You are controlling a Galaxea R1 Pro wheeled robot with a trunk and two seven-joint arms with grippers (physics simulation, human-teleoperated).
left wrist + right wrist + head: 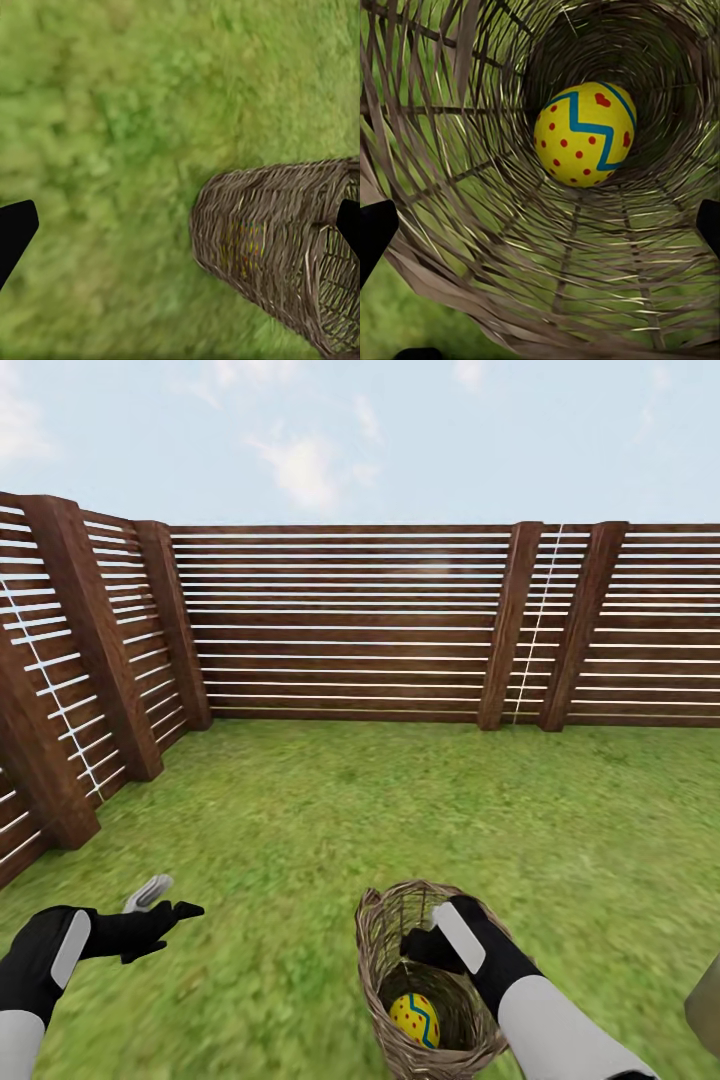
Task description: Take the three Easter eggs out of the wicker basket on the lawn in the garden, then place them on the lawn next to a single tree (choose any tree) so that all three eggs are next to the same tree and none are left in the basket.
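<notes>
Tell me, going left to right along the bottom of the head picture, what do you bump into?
Left gripper → basket → egg → right arm.

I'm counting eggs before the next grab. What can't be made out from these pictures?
- Further eggs: one Easter egg shows in the wicker basket; in the head view the right tool and weave cover the rest.
- Left wrist view: colours behind the weave, too blurred to count.
- Grey-beige object: cut by the head view's edge.
</notes>
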